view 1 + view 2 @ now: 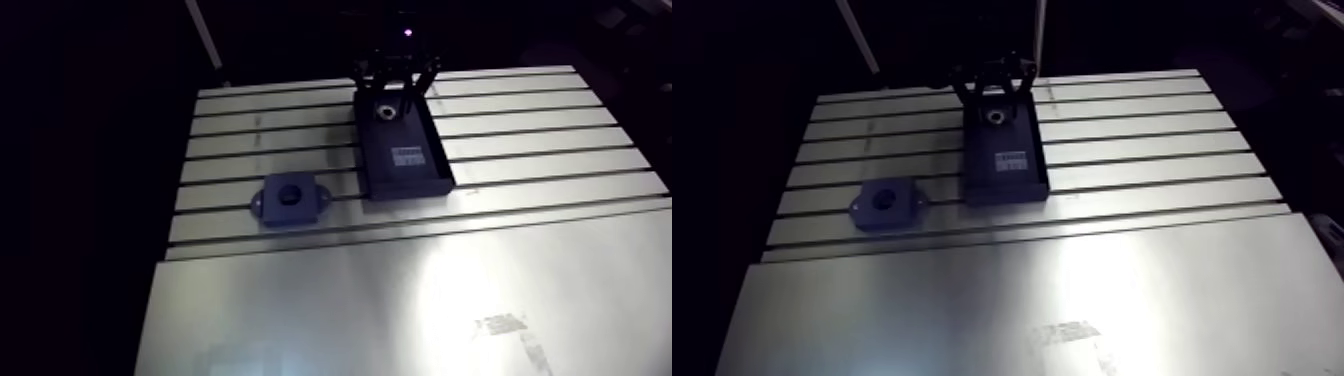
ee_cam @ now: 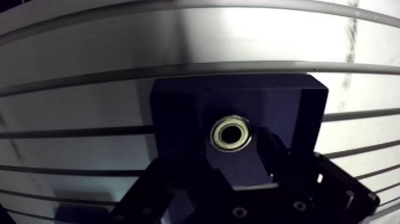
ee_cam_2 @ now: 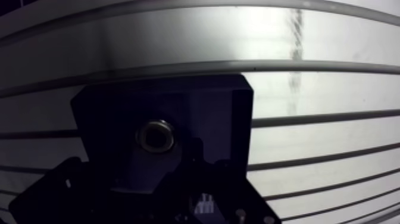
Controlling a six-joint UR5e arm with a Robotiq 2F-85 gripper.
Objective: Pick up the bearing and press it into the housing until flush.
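— While the gripper hangs over the tray, where is the bearing?

— It lies flat on the tray floor, close to one end wall, its bore facing up. It is a pale metal ring with a dark centre.

— Is anything gripping it?

— No. In the wrist view it sits just ahead of the fingers, on the line between them, and neither finger touches it. They are spread wide with nothing pinched.

— How wide?

— In the arm view they are both inside the tray's long sides, with the bearing under the gap.

— What else is in the tray?

— A small pale label lies on the floor towards the other end. I cannot read the print on it.

— And the housing?

— It is a dark block with a round bore on top and an ear at each side. It sits on the table, beside the tray end farthest from the bearing. It is near the tray but not touching it, and its bore looks dark.

— What about the table?

— Tray and housing both sit on its slotted part. The smooth plate beyond them is bare metal.
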